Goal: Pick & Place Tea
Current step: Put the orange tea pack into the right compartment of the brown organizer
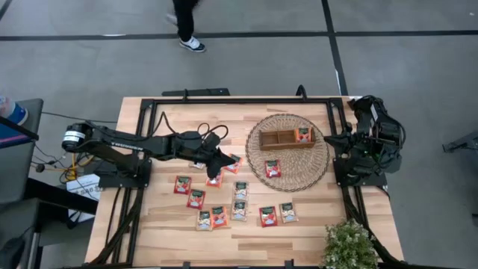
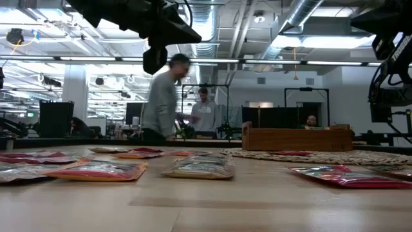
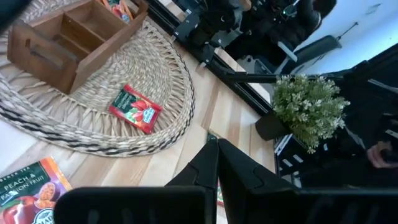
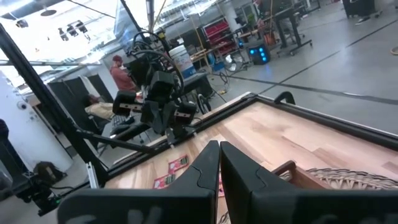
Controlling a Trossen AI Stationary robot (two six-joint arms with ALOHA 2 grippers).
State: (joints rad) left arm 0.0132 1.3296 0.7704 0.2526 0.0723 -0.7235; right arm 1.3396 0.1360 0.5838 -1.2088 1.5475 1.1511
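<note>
Several flat square tea sachets, red and pale green-beige, lie flat on the wooden table (image 1: 314, 217), among them a red one (image 1: 182, 184) and a pale one (image 1: 240, 189). One red sachet (image 3: 135, 109) lies on the round wicker mat (image 1: 314, 168). An orange sachet (image 1: 302, 134) sits in the right compartment of the wooden tray (image 1: 278, 139). My left gripper (image 1: 226, 160) hangs shut above the sachets just left of the mat, with nothing between its fingers (image 3: 217, 163). My right gripper (image 4: 219, 163) is shut at the table's right edge, beside the mat.
A potted plant (image 1: 349, 243) stands at the near right corner. A black frame (image 1: 239, 100) runs along the table's edges. In the low view people stand and walk in the room behind the table (image 2: 161, 96). Bare wood lies along the near edge.
</note>
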